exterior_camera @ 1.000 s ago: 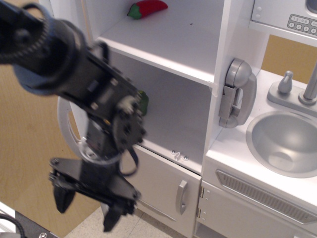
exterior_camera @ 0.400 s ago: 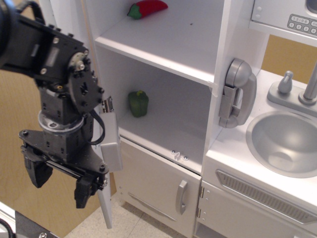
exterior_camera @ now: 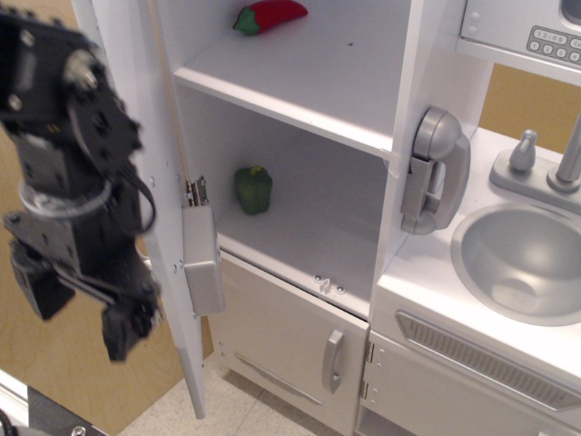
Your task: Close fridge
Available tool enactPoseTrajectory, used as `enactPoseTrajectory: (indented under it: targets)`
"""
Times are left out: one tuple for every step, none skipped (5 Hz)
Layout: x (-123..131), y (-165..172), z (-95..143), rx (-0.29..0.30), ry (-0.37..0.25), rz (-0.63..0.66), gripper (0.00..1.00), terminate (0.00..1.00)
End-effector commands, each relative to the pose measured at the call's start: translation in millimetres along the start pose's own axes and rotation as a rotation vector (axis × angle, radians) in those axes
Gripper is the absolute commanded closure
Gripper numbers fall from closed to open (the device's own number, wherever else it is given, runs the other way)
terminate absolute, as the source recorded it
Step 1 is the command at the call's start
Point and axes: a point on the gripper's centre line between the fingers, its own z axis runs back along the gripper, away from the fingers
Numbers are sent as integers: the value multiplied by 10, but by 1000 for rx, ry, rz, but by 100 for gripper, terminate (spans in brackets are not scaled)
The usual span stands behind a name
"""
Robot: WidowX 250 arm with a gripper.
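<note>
The fridge [exterior_camera: 300, 82] is a tall white cabinet with white shelves, and it stands open. Its large door [exterior_camera: 150, 209] is swung out to the left and shows nearly edge-on, with a grey block [exterior_camera: 201, 259] on its inner side. My gripper [exterior_camera: 80, 313] is black, blurred and open. It hangs at the left on the outer side of the door, close beside the door's lower half. Its fingers [exterior_camera: 123, 331] point down and hold nothing. I cannot tell whether it touches the door.
A red chili [exterior_camera: 270, 15] lies on the upper shelf and a green pepper [exterior_camera: 253, 189] on the lower shelf. Below is a smaller white door with a short grey handle [exterior_camera: 334, 360]. A grey toy phone [exterior_camera: 436, 168], a sink [exterior_camera: 526, 263] and a microwave keypad [exterior_camera: 554, 41] are at the right.
My arm has swung left, from in front of the fridge opening to the outer side of the open door. The shelves and green pepper are now uncovered. The door stands about where it was.
</note>
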Motion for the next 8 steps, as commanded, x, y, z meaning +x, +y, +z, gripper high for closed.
enactPoseTrajectory:
  targets:
    - [306, 458, 385, -38, -54, 75, 0, 0]
    - [466, 613, 433, -41, -54, 111, 0, 0]
    - [588, 555, 387, -21, -42, 100, 0, 0]
    - [816, 359, 371, -49, -36, 102, 0, 0]
    - [1111, 156, 282, -65, -63, 172, 0, 0]
    - [1281, 65, 254, -100, -66, 185, 0, 0]
    - [1390, -6, 268, -126, -65, 179, 0, 0]
    - [1571, -60, 298, -149, -108, 202, 0, 0]
